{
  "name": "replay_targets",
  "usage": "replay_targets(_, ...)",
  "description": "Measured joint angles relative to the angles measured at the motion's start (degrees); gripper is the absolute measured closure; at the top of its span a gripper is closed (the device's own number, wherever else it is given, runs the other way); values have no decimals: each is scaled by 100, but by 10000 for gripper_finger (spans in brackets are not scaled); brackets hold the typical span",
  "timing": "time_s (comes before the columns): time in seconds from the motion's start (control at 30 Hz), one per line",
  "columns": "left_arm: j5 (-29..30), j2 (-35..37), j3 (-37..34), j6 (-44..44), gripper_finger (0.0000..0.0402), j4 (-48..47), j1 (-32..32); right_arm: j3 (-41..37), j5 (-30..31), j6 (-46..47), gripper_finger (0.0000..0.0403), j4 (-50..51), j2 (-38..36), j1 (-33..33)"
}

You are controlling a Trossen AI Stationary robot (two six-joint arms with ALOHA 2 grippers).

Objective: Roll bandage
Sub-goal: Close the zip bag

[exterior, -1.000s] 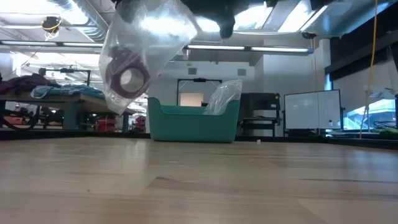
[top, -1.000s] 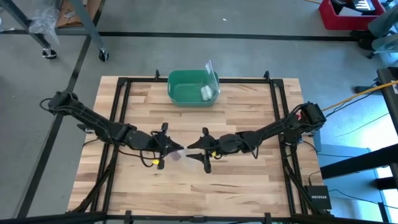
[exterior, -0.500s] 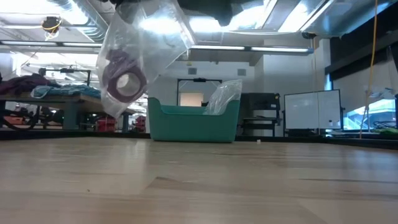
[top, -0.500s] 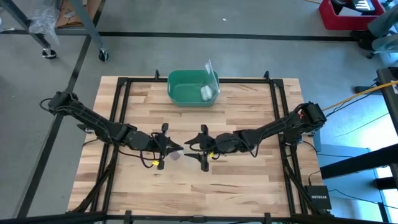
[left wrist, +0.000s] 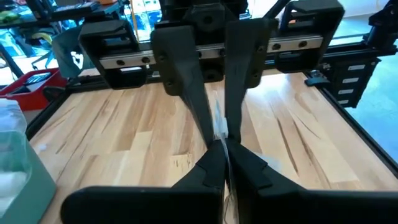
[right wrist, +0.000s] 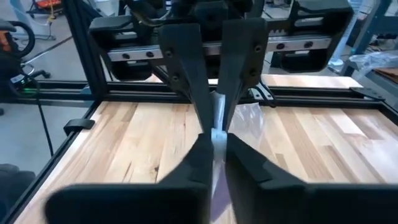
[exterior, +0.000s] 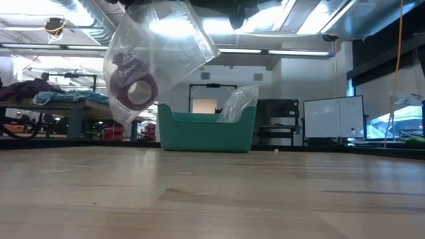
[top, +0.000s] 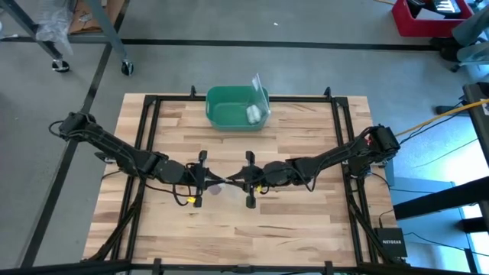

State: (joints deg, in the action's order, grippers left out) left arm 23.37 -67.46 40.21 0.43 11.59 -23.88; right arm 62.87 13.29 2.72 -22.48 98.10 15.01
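Bandage [exterior: 134, 85] hangs bagged beneath both pinching grippers.

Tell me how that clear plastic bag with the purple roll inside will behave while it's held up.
The plastic bag looks thin and floppy, hanging crumpled. The bandage roll sits in its low corner, so it probably swings and sags there. The film may be slippery.

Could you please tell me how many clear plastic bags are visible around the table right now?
2: one clear plastic bag hangs above the table with the purple bandage roll inside; another sticks out of the green plastic bin. More may be hidden.
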Motion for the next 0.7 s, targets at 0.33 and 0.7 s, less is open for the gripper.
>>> replay_targets(0.33,247,71,-15,126,401,76,-15,8,-162,106,379,45,50,-5)
replay_targets(0.7,794,296,28,510,401,547,-13,-31,-459,478,380,789,205,5)
